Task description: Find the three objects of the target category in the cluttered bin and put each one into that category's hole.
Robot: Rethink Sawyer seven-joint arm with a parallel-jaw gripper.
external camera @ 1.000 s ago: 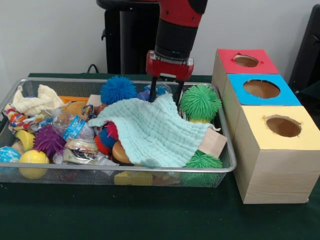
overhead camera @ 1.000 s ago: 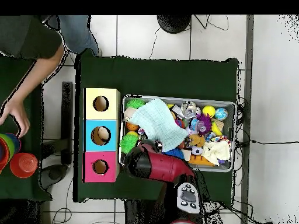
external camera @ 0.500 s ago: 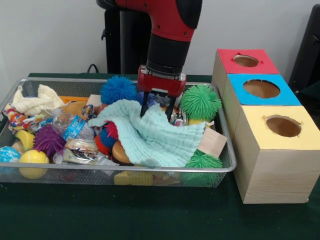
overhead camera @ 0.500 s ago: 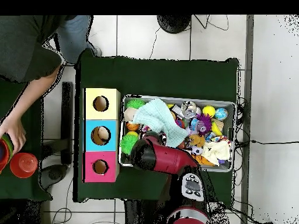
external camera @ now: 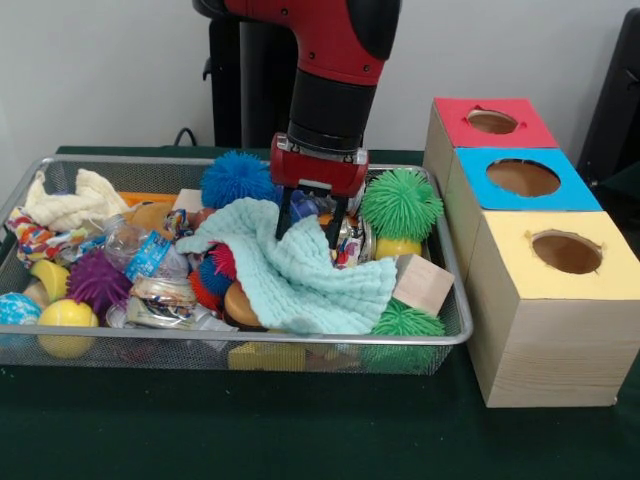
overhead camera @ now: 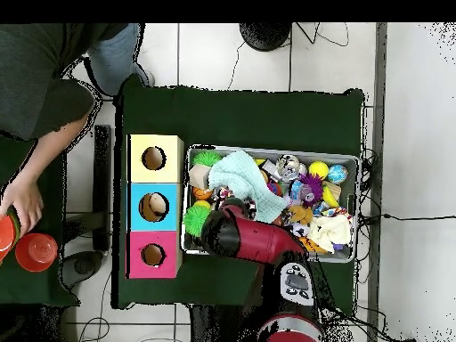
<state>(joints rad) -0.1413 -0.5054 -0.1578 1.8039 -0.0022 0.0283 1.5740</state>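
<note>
A wire bin (external camera: 250, 341) holds a jumble of toys under a mint-green cloth (external camera: 300, 275). My gripper (external camera: 308, 228) stands over the bin's back middle, open, both fingers pressed down into the cloth's upper edge. Beside it on the right is a green spiky ball (external camera: 400, 203); a second green one (external camera: 405, 320) lies by the front rim. A blue spiky ball (external camera: 236, 178) sits to the gripper's left, and a purple one (external camera: 97, 281) lies further left. In the overhead view the arm (overhead camera: 245, 240) hides the gripper, and the cloth (overhead camera: 245, 178) lies bunched in the bin.
Three wooden boxes with round holes stand right of the bin: red (external camera: 490, 122), blue (external camera: 522, 178), yellow (external camera: 565, 252). A wooden block (external camera: 422, 284) leans at the bin's right end. A person (overhead camera: 36, 89) stands by another table, hand (overhead camera: 22, 200) near stacked cups (overhead camera: 27, 249).
My gripper has come down and shifted left, dragging the cloth's edge with it. The cloth has bunched up and uncovered the wooden block and items by the green ball.
</note>
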